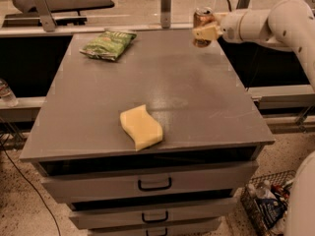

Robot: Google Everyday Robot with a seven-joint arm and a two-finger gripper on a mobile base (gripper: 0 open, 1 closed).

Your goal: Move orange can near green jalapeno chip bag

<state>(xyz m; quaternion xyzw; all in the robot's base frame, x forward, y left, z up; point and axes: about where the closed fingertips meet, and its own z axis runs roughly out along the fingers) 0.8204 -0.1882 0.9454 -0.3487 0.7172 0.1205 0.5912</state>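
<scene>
The orange can (201, 17) is held upright in the air above the far right corner of the grey table (197, 87). My gripper (203, 33) comes in from the right on the white arm (266, 23) and is shut on the can; a pale finger (207, 32) crosses its lower half. The green jalapeno chip bag (109, 44) lies flat at the table's far left, well to the left of the can.
A wavy yellow sponge (141, 127) lies near the table's front edge, left of centre. Drawers (155, 183) sit below the tabletop. A rail with metal posts (166, 6) runs behind the table. A wire basket (263, 205) stands on the floor at lower right.
</scene>
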